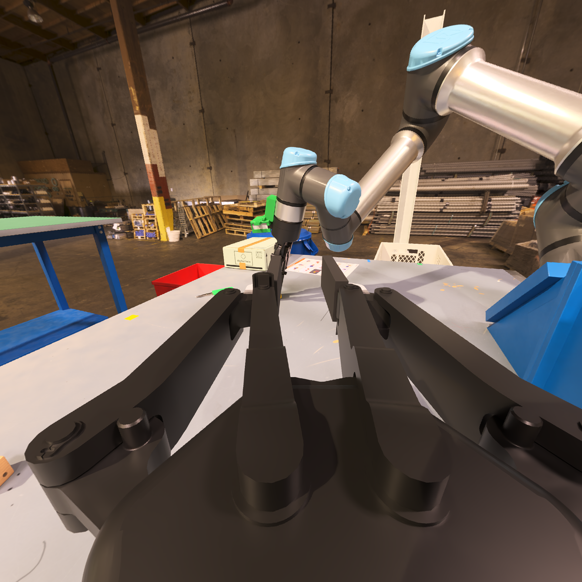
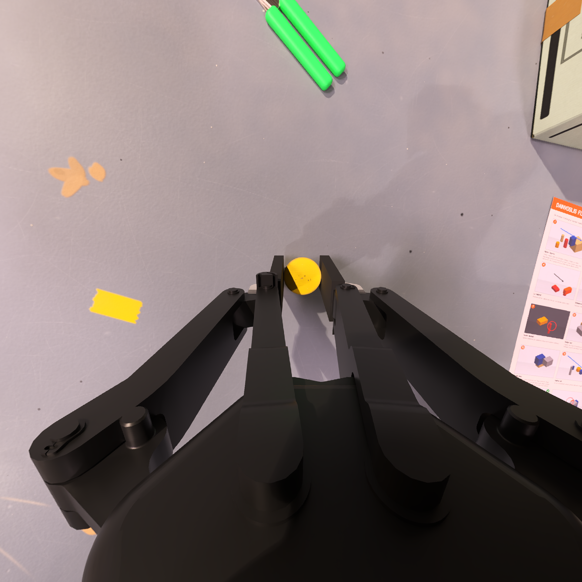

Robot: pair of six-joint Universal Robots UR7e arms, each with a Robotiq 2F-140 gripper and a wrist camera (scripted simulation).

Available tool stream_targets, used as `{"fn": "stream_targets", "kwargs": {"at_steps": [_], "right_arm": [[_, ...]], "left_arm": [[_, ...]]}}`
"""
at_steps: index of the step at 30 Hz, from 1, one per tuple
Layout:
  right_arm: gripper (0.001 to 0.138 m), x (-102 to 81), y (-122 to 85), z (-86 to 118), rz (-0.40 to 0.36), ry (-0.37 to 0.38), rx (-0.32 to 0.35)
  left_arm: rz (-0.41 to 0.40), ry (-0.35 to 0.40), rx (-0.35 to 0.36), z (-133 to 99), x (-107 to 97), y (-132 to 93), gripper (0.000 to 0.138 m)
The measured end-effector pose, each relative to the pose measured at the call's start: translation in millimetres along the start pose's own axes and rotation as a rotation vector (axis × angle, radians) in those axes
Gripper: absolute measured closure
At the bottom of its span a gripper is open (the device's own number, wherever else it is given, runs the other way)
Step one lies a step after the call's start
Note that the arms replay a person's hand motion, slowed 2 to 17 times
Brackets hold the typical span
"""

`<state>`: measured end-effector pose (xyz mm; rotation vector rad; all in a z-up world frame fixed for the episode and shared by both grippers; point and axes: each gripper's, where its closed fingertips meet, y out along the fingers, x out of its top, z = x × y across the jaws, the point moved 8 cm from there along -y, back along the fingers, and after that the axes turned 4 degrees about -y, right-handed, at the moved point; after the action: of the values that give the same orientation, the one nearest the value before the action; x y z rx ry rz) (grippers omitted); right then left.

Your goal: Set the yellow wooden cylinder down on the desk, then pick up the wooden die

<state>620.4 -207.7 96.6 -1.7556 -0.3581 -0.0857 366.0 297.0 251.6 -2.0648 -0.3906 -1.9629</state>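
The yellow wooden cylinder [image 2: 303,276] stands on end between the pads of my right gripper [image 2: 301,267], which is shut on it low over the grey desk [image 2: 189,189]. I cannot tell if its base touches the desk. In the left wrist view the right gripper [image 1: 285,261] points straight down at the desk's far side. My left gripper [image 1: 299,277] is open and empty, low over the desk. A wooden block with a dot, the die [image 1: 4,470], shows at the left edge, near the left gripper's base.
A green-handled tool [image 2: 305,44] lies beyond the cylinder. A cardboard box [image 2: 560,78] and a printed sheet [image 2: 554,299] are to its right, yellow tape [image 2: 116,306] to its left. A blue bin [image 1: 541,330], a red bin [image 1: 185,277] and a white crate [image 1: 412,255] border the desk.
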Motion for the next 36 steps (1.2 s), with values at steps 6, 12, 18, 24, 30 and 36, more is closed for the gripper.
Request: {"fn": "stream_targets", "kwargs": {"at_steps": [6,12,18,24,30,36], "right_arm": [[0.109,-0.3,-0.1,0.2,0.000,-0.004,-0.001],[0.109,-0.6,-0.2,0.2,-0.002,-0.006,0.000],[0.109,-0.8,-0.2,0.1,-0.004,-0.008,0.001],[0.109,-1.0,-0.2,0.1,-0.005,-0.009,0.002],[0.108,-1.3,-0.3,0.2,-0.006,-0.010,0.003],[0.105,-2.3,-0.5,0.9,-0.004,-0.015,0.002]], "left_arm": [[0.001,0.001,0.002,0.1,-0.1,0.1,0.104],[0.002,0.002,0.003,0.2,-0.2,0.1,0.104],[0.001,0.003,0.004,0.2,-0.1,-0.1,0.104],[0.000,0.002,0.006,0.5,0.1,-0.5,0.104],[-0.002,0.002,0.008,0.7,0.3,-1.1,0.104],[-0.001,0.004,0.013,1.5,0.6,-2.2,0.104]]}}
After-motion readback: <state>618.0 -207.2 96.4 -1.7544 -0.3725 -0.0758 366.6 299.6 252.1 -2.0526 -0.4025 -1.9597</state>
